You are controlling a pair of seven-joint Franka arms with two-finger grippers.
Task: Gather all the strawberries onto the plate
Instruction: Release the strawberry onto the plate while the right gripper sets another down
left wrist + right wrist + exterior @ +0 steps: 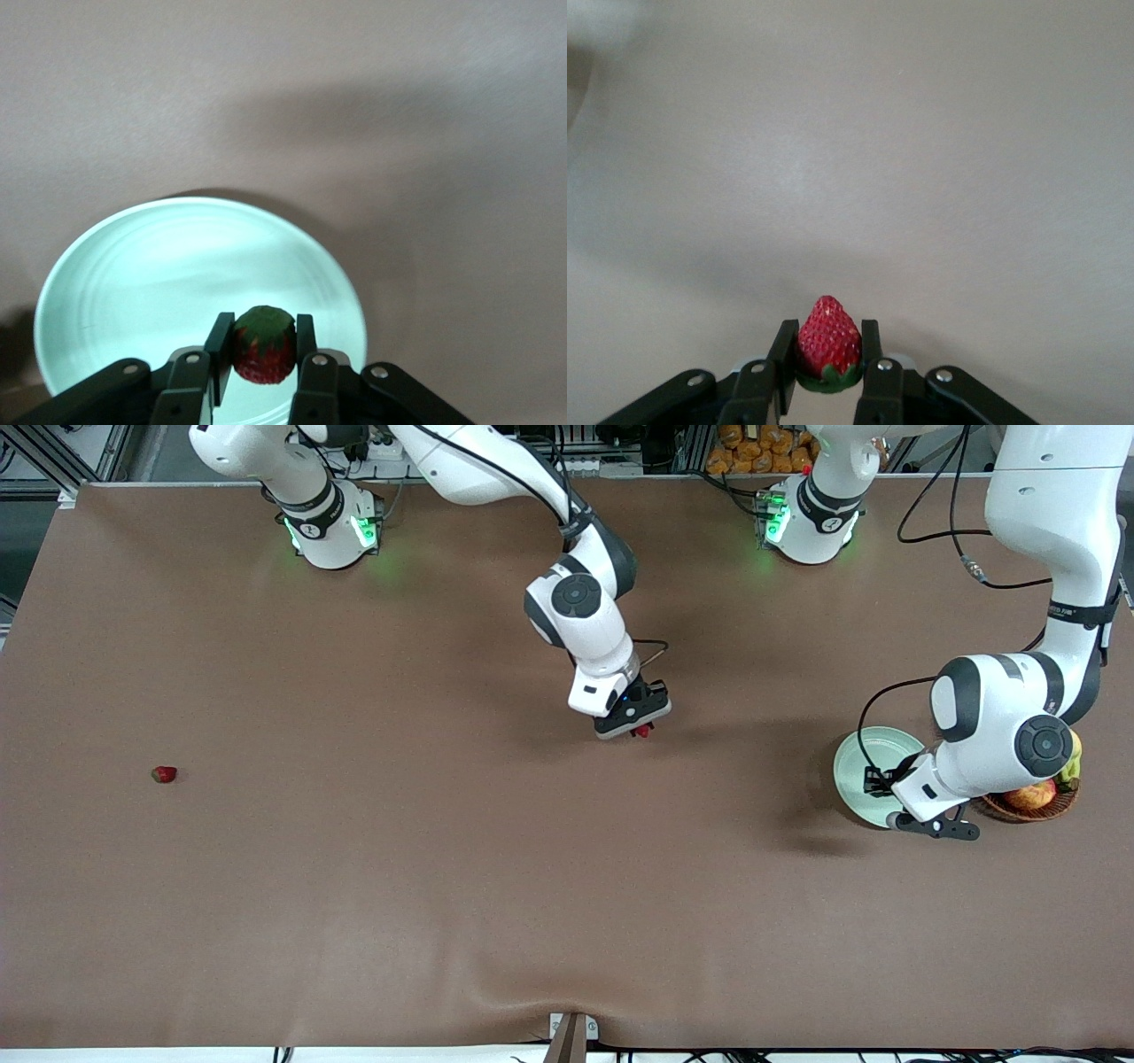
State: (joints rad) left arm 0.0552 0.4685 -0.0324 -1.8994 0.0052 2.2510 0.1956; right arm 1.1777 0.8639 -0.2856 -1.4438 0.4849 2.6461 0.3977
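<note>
My left gripper [263,341] hangs over the pale mint-green plate [133,274], shut on a strawberry [263,347] with its green top showing. In the front view this gripper [879,782] sits above the plate [864,757] at the left arm's end of the table. My right gripper [826,350] is shut on a second strawberry [827,341], red tip outward, over bare table near the middle [641,731]. A third strawberry [164,774] lies alone on the table toward the right arm's end.
A brown wicker basket [1032,806] with an apple [1032,794] and a yellow-green fruit stands beside the plate, partly hidden by the left arm. The brown tablecloth lies flat to the table's near edge.
</note>
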